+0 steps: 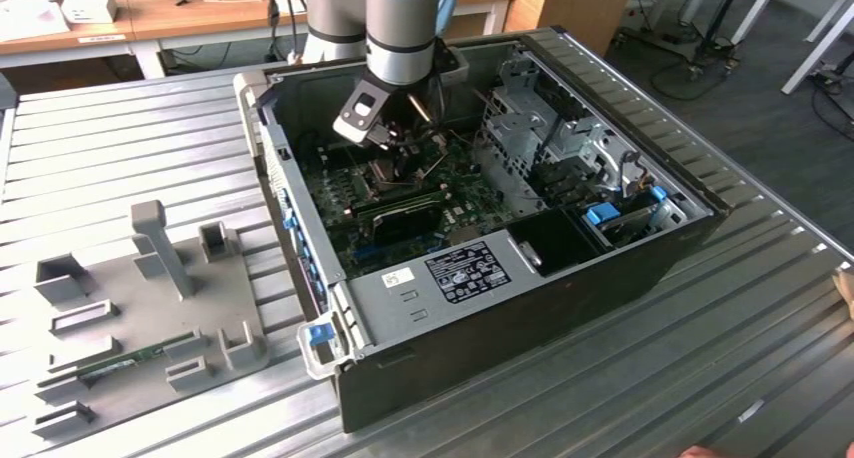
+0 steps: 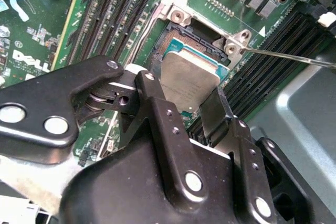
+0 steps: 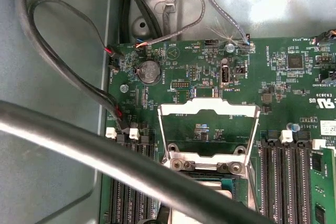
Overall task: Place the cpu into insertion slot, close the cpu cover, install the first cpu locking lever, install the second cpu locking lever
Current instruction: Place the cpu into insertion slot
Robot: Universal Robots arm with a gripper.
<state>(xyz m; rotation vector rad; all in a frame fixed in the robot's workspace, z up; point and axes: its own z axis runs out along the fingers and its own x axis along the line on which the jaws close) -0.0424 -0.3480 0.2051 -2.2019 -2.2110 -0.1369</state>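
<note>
In the second wrist view my gripper [image 2: 184, 95] is shut on the cpu [image 2: 190, 77], a pale silver square pinched between the two black fingers [image 2: 153, 100]. The cpu hangs slightly tilted, partly over the insertion slot [image 2: 176, 36], a dark recess with a silver rim in the green board. A thin locking lever [image 2: 289, 59] sticks out sideways from the socket's corner. In the first wrist view the cpu cover [image 3: 209, 107] stands swung open behind the insertion slot [image 3: 207, 178]. In the exterior view the gripper [image 1: 387, 138] reaches down inside the open computer case [image 1: 587, 268].
Long black memory slots [image 2: 126, 9] flank the socket on both sides. Cables [image 3: 68, 72] run along the case wall, and a thick grey cable [image 3: 105, 153] crosses close to the first wrist camera. A drive cage [image 1: 561, 143] stands at the exterior view's right of the board. A grey fixture plate [image 1: 147, 298] lies beside the case.
</note>
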